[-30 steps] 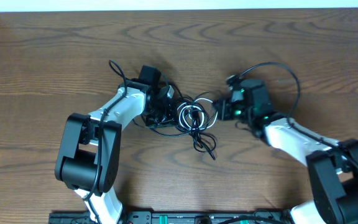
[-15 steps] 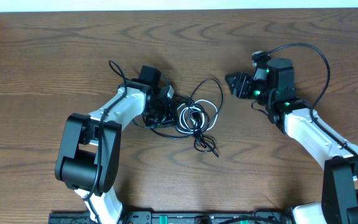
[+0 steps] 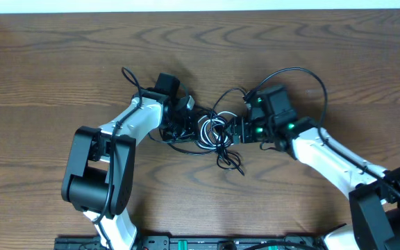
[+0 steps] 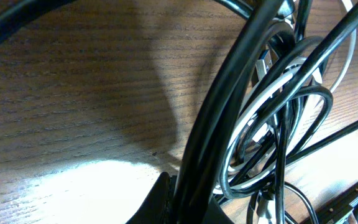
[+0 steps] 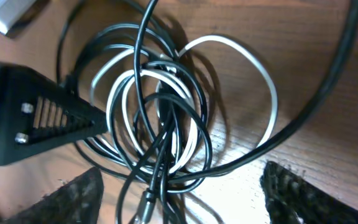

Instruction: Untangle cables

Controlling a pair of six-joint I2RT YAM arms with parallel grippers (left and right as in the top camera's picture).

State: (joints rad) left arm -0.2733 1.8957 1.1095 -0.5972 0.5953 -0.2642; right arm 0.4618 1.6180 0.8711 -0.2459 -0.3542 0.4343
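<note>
Looks like a robotics lab bench: dark wood-grain table [image 3: 47, 69], white-and-black left arm [image 3: 127, 128] and right arm [image 3: 332, 158] reaching in from the near edge, black equipment rail [image 3: 186, 244] between their bases

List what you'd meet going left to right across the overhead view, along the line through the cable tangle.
In order: left arm → left gripper, shut at the tangle's left edge → cables → right gripper, open at the tangle's right edge → right arm.
</note>
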